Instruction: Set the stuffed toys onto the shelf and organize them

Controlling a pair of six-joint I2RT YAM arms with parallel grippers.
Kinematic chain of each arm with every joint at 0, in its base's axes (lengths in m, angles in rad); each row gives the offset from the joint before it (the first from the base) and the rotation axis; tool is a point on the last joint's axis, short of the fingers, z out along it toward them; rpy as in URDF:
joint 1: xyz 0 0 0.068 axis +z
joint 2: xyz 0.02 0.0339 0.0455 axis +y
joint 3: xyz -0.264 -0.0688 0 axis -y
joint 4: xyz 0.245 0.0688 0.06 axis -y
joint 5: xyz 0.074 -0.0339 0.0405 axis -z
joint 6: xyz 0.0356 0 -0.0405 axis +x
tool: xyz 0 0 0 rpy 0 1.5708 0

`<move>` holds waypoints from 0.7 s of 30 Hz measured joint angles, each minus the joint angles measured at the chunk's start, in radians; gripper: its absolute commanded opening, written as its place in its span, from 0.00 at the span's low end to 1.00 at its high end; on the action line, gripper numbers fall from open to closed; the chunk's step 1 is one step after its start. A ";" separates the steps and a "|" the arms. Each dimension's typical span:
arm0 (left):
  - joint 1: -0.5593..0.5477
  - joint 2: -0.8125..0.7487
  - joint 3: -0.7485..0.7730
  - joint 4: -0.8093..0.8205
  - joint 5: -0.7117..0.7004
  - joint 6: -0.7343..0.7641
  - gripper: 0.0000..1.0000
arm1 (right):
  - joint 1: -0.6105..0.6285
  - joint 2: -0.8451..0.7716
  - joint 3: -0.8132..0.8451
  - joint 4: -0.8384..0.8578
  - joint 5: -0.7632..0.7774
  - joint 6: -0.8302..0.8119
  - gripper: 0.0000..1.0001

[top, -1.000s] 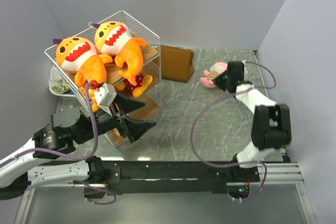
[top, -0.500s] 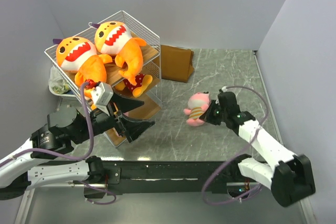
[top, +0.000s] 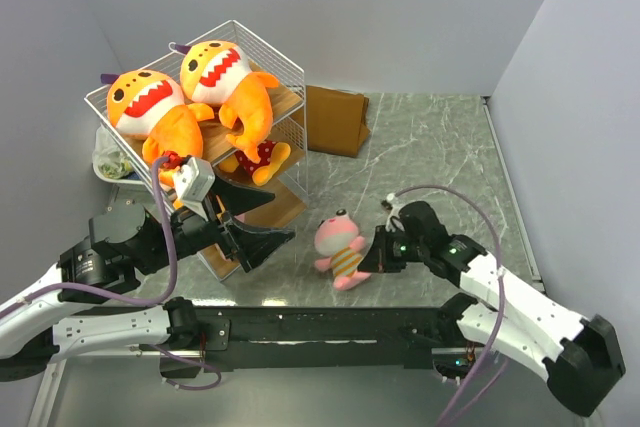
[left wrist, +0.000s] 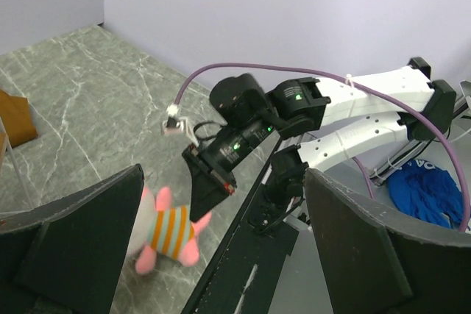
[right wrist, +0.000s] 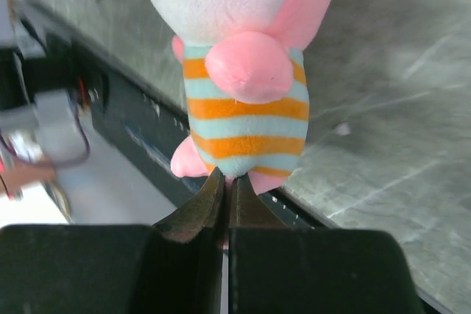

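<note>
Two orange sharks (top: 152, 107) lie side by side on top of the shelf (top: 292, 65), toothy mouths up. One red-dotted toy (top: 258, 155) sits on the tier below, at the edge under the right-hand shark's fin. Brown folded bag (top: 335, 119) stands on the tabletop (top: 440, 147) just right of the shelf, toward the back wall. White tub (top: 108, 162) is tucked against the shelf's left side, mostly hidden.

Pink toy (top: 340, 247), in an orange-and-teal striped shirt, is near the tabletop's near edge, apart from the shelf and right of its lower boards. Right fingers (right wrist: 213, 207) are pressed fully together, pinching the toy at its bottom end, between the feet. Long axis runs roughly far-to-near in the top view: head toward the back, feet toward the arm bases, head leaning slightly left. Face and striped front show from above. Cannot tell whether it touches the tabletop.

Left fingers (top: 262, 244) are spread wide with nothing between them, tips pointing right, just beside the shelf's lower boards. They sit between the pink toy and those boards. Purple cable (top: 440, 192) from the right arm arches over that arm, to the right of the toy.
</note>
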 measured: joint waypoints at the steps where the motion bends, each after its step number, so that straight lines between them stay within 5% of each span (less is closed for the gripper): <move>1: 0.000 0.000 0.000 0.001 0.000 0.000 0.96 | 0.018 0.018 0.000 0.005 -0.012 -0.009 0.02; 7: 0.000 0.012 0.008 0.002 0.005 0.000 0.96 | 0.148 0.175 0.035 0.014 -0.048 -0.074 0.13; 12: 0.000 0.021 0.016 0.002 0.008 0.000 0.97 | 0.167 0.253 0.124 -0.002 0.023 -0.094 0.47; 21: 0.000 0.023 0.016 0.002 0.008 0.000 0.97 | 0.167 0.231 0.223 -0.099 0.251 0.061 0.61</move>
